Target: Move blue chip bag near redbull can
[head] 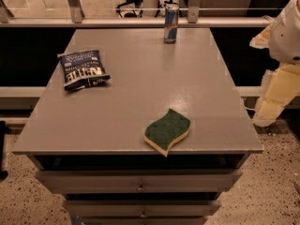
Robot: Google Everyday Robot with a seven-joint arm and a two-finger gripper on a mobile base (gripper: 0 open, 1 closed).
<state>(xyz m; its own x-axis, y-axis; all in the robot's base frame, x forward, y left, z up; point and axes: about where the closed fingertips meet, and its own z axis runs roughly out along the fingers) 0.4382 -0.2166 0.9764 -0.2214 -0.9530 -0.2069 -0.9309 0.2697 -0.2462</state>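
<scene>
Off the right side of the table (206, 102), beyond its edge and apart from everything on it, hung the gripper (272, 102) at the end of the pale arm. Whether it was released or clenched could not be told from this view, but nothing from the tabletop was in it.

The blue chip bag (84, 69) lay flat on the far left part of the top, close to the left edge, its white lettering upside down toward the camera. It was therefore across the full width of the table from the gripper, to the left and somewhat farther back. The bag looked slightly skewed, and its longer side seemed to run roughly front to back, so a grasp across the short side would probably suit.

The redbull can (171, 23) stood upright near the far edge, right of its middle, well apart from the bag, to the bag's right and behind it. A green wavy sponge (167, 131) sat near the front edge, on the near side of a straight reach toward the bag, likely not in its way.
</scene>
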